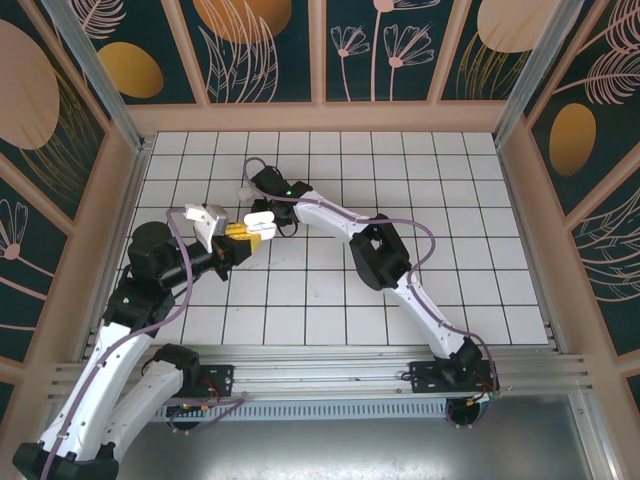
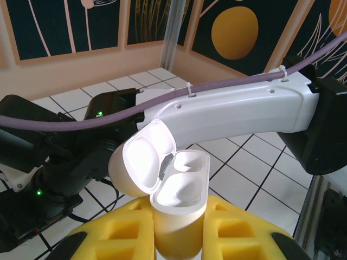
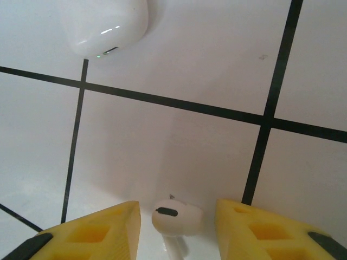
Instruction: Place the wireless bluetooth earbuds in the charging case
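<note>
Left gripper (image 2: pixel 179 238) has the charging case (image 2: pixel 181 181) clamped between its 2 yellow fingers (image 2: pixel 116 230). The case stands upright with both fingers pressed against its sides. The lid (image 2: pixel 143 160) is flipped open and leans back to the left in the left wrist view, so you look straight into the 2 hollows of the case body. From the top camera, the case is held over the left part of the tiled table (image 1: pixel 400 160). The right arm's white link (image 2: pixel 233 111) runs across right behind the case, with a purple cable (image 2: pixel 81 123) zip-tied along it.

Right gripper (image 3: pixel 176 208) points down at the tiles with its yellow fingers spread apart. 1 earbud (image 3: pixel 179 219) sits in the gap between them, white with a small dark mark on top. There's a gap on both sides of it (so it's not pinched, and not touching either finger that I can see). I can't tell whether its stem rests on the tile, because the bottom edge of the right wrist view cuts it off. A second case (image 3: pixel 105 24), lid closed with a tiny green light on its front, lies on the tile further out from the fingers, well apart from the earbud.
</note>
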